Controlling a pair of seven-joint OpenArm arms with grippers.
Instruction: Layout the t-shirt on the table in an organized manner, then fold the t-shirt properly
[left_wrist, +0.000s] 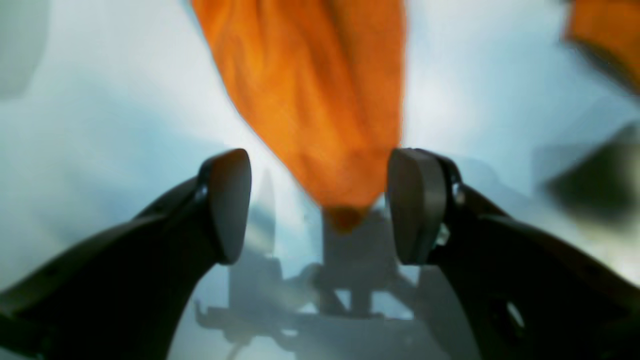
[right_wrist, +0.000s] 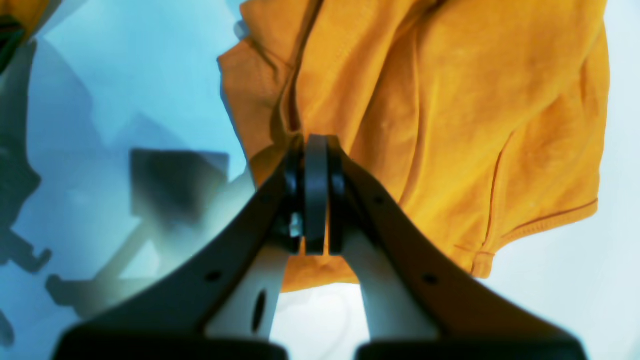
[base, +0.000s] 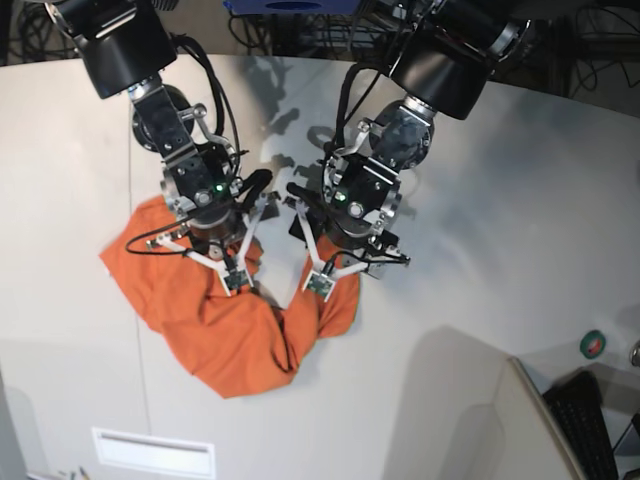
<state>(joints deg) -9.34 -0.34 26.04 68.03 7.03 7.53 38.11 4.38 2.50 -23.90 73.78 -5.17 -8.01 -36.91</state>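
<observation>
Between the pads of the right hand (right_wrist: 316, 200), which are pressed together, a fold of the t-shirt (right_wrist: 450, 125) is pinched, the orange cloth bunching and creasing around the closed tips in the right wrist view. The left hand (left_wrist: 320, 205) stands spread, its two dark pads well apart, with a hanging tongue of the same orange cloth reaching down between them but not gripped (whether the cloth brushes either pad is hard to say, the view being blurred). Seen from the base camera, both hands hover close together over the upper edge of the garment, which lies as a crumpled, curved heap on the tabletop (base: 480, 300), one lobe spreading under the right arm and another trailing under the left. By my reading this is the laying-out step, with no folding begun: the shirt is not yet flat, and neither sleeves nor hem can be told apart with confidence. The next move would seem to call for the left hand to close on the cloth between its pads, so that the two hands can draw apart and stretch the fabric smooth across the surface. Counted: one t-shirt, one tabletop, two arms, each with one hand.
</observation>
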